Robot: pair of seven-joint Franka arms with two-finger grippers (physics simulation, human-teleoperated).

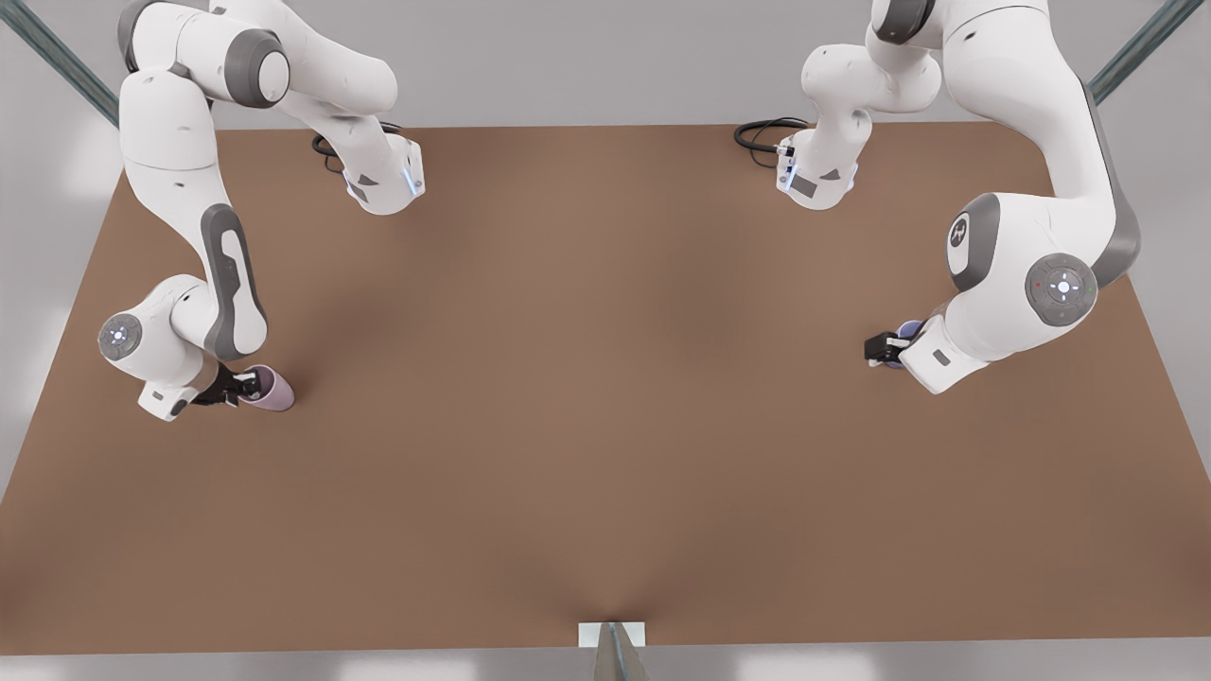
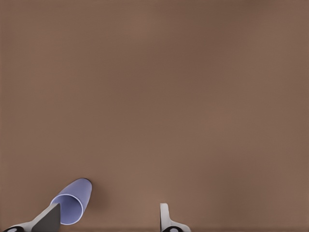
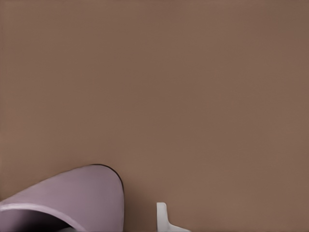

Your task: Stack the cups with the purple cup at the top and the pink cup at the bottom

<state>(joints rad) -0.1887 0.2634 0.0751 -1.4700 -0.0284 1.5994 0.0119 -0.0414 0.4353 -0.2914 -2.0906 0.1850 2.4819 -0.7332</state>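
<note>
No readable text or labels from my end; the only marking is a small round emblem (image 1: 959, 230) on the grey joint cover of the arm on the front view's right.

Tabletop (image 1: 605, 426) is plain brown. Whole middle and near half are bare, lots of room between the two arms. Both cups sit toward the side edges, well apart from each other.

Mapping: left wrist view has the purple cup (image 2: 72, 202), so the left gripper (image 1: 886, 351) is the one on the front view's right. Right wrist view has the pink cup (image 3: 72, 198), so the right gripper (image 1: 230, 387) is on the front view's left.

Left gripper: low at the tabletop, fingers (image 2: 165, 216) spread wide. Purple cup (image 1: 910, 330) is mostly hidden behind the wrist in the front view; in the wrist view it sits against the inside of one finger, clear gap to the other. Not clamped. I see into its open mouth there.

Right gripper: low at the tabletop, at the pink cup (image 1: 271, 389). Cup looks tilted, mouth toward the gripper, base pointing away. In the wrist view one finger (image 3: 162, 215) stands off the cup wall with a gap. Jaws read as apart, not closed on it; I can't tell whether the other finger touches.

No stack yet.
</note>
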